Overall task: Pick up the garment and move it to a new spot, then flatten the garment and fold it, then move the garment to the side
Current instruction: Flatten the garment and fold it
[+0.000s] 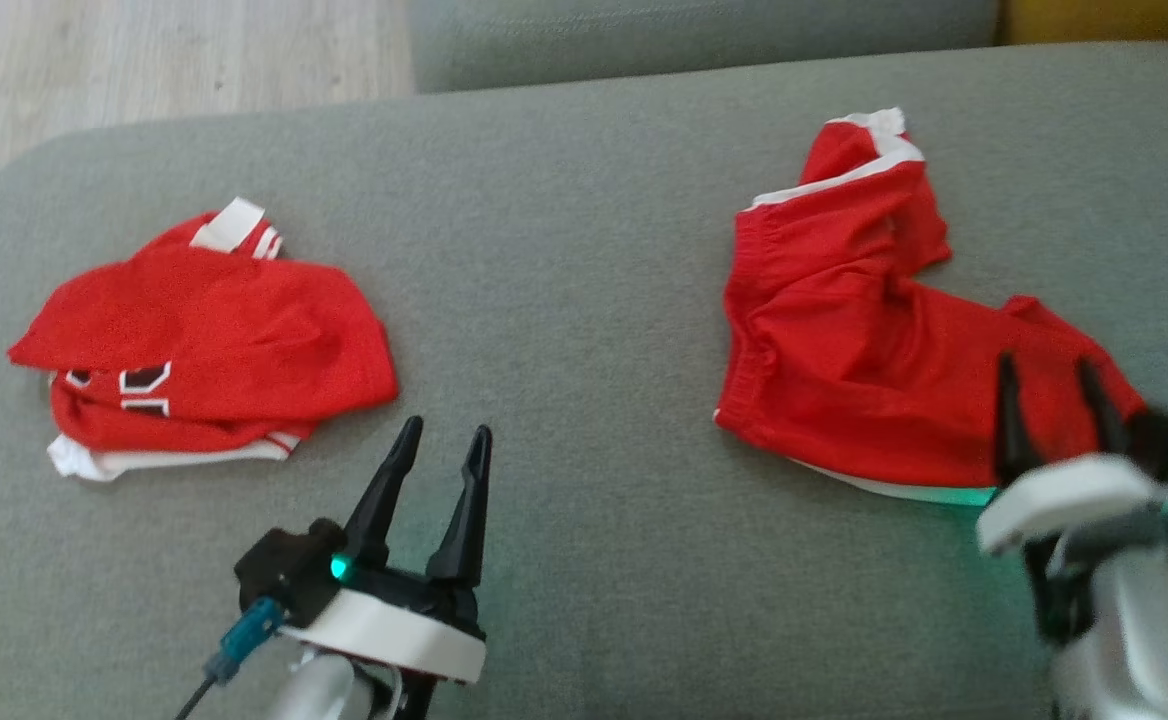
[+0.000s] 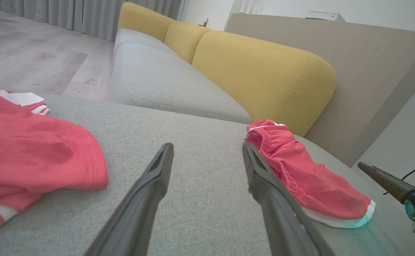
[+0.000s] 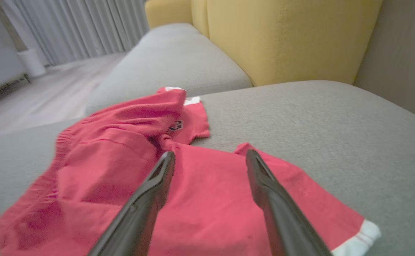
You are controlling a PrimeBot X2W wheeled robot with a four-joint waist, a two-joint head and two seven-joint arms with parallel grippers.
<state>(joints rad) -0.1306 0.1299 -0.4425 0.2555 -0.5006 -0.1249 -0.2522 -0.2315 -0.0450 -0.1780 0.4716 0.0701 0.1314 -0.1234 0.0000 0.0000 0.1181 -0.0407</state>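
Note:
A crumpled red garment with white trim [image 1: 844, 330] lies on the right side of the grey cushion [image 1: 584, 250]. My right gripper [image 1: 1044, 365] hovers over its near right part, open, nothing between the fingers. From the right wrist, the gripper [image 3: 211, 153] points across the red cloth [image 3: 122, 160], which spreads beneath both fingers. A second red garment with white bands [image 1: 204, 340] lies bunched at the left. My left gripper [image 1: 447, 430] is open above bare cushion between the two, closer to the left one. In the left wrist view this gripper [image 2: 207, 146] stands between the two garments [image 2: 26, 153] [image 2: 307, 177].
Beyond the cushion is a second grey seat [image 2: 165, 78] with yellow backrests [image 2: 264, 71]. Wooden floor [image 1: 144, 60] lies past the cushion's far left edge. Bare cushion stretches between the two garments. The right arm's finger [image 2: 385, 179] shows at the left wrist view's right edge.

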